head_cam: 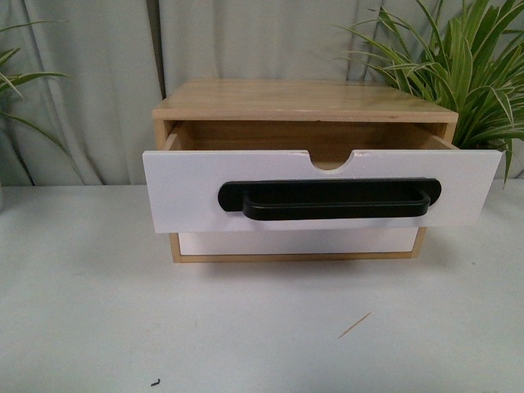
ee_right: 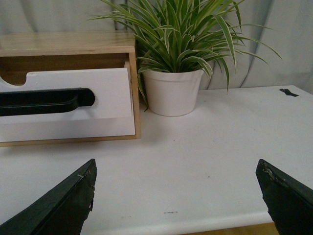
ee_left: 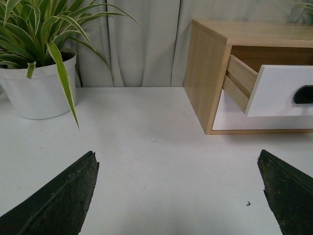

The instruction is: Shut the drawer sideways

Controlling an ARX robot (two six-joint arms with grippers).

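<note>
The drawer [head_cam: 196, 192], white-fronted with a long black bar handle [head_cam: 327, 199] and a half-round notch in its top edge, stands pulled out of the wooden cabinet [head_cam: 303, 100] at the back middle of the white table. It also shows in the left wrist view [ee_left: 281, 88] and in the right wrist view [ee_right: 98, 81]. My left gripper [ee_left: 178, 169] is open and empty over bare table, left of and in front of the cabinet. My right gripper [ee_right: 176, 174] is open and empty near the table's front edge, right of the cabinet. Neither gripper shows in the front view.
A plain white drawer [head_cam: 295, 241] sits shut below the open one. A potted spider plant [ee_left: 36, 88] stands left of the cabinet, another [ee_right: 173, 90] close to its right side. A curtain hangs behind. A thin wood sliver [head_cam: 354, 326] lies on the table [head_cam: 98, 311].
</note>
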